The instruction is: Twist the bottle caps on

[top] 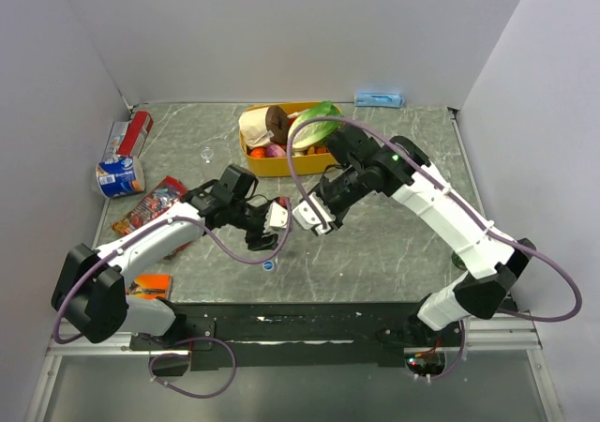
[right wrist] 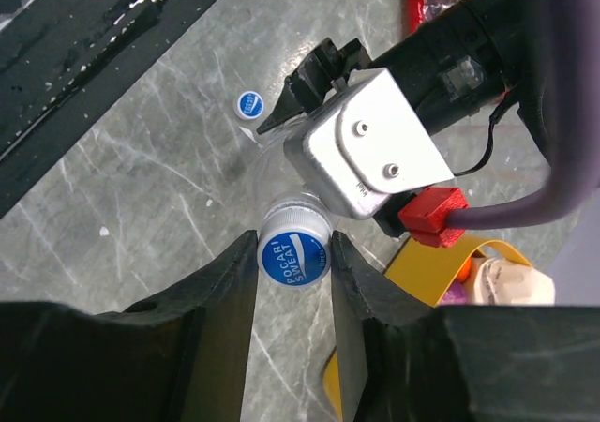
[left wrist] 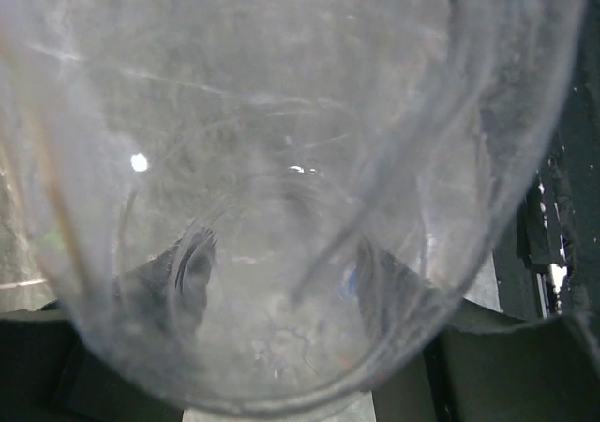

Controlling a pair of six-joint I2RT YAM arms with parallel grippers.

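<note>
2 blue bottle caps: mounted cap (right wrist: 293, 258) on the bottle neck, loose cap (right wrist: 248, 105) on the table nr the near edge. 1 clear bottle (left wrist: 281, 159), centre. 1 yellow tub (top: 272, 168), far centre. 2 snack packets, left: far packet (top: 150, 206), near packet (top: 150, 286).

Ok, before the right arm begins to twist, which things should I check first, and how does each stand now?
1. The blue cap sits on the neck of the clear bottle: ok.
2. That cap is pinched on both sides by the right gripper: ok.
3. The bottle body is held by the left gripper: ok.
4. Cap threads caught on the neck: cannot tell.
5. The spare cap lies on the table, apart from both grippers: ok.
</note>
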